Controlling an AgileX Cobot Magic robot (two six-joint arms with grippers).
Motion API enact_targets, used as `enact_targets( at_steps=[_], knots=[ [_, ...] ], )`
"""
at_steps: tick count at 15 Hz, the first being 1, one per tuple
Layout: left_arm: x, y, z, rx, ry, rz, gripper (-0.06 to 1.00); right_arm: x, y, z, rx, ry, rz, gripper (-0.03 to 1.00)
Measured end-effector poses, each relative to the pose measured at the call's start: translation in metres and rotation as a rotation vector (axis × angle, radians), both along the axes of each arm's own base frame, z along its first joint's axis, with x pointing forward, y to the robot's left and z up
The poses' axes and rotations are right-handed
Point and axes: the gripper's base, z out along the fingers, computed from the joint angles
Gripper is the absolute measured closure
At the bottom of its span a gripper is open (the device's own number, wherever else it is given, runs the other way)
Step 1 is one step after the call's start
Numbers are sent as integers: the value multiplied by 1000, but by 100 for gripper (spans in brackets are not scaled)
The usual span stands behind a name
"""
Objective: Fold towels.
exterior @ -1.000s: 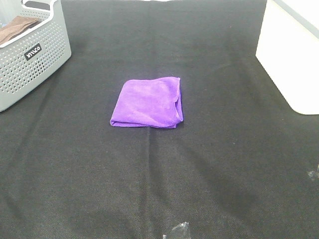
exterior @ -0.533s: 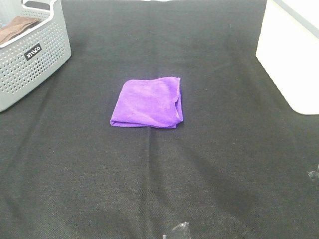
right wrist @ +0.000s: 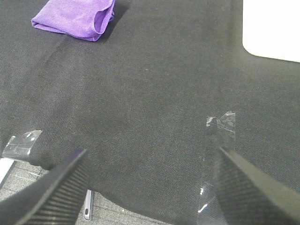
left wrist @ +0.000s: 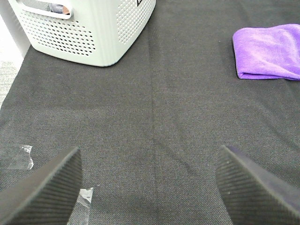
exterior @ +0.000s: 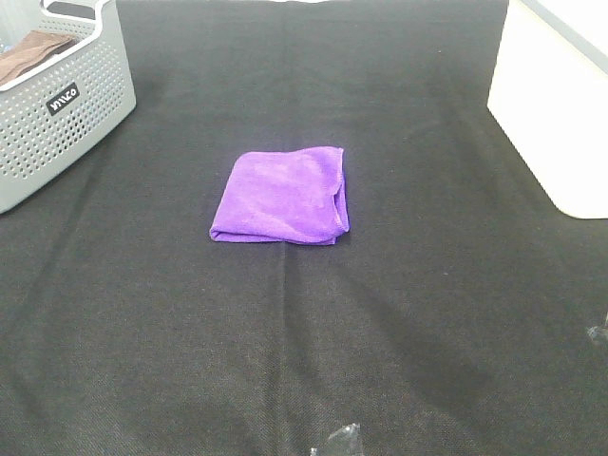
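Observation:
The purple towel lies folded into a small rectangle in the middle of the black table cloth. It also shows in the left wrist view and the right wrist view. No white tag shows. My left gripper is open and empty, well above the cloth near the front left, well apart from the towel. My right gripper is open and empty near the table's front edge, also far from the towel. Neither arm shows in the exterior high view.
A grey perforated basket stands at the back left with a brown cloth in it; it also shows in the left wrist view. A white box stands at the back right. Bits of clear tape stick to the cloth near the front.

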Motion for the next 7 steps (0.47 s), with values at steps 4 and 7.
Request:
enact_targets(
  at_steps=[4, 7],
  knots=[
    [0, 0, 0, -1, 0, -1, 22, 0, 0, 0, 0, 0, 0, 26],
    [0, 0, 0, -1, 0, -1, 22, 0, 0, 0, 0, 0, 0, 26]
  ],
)
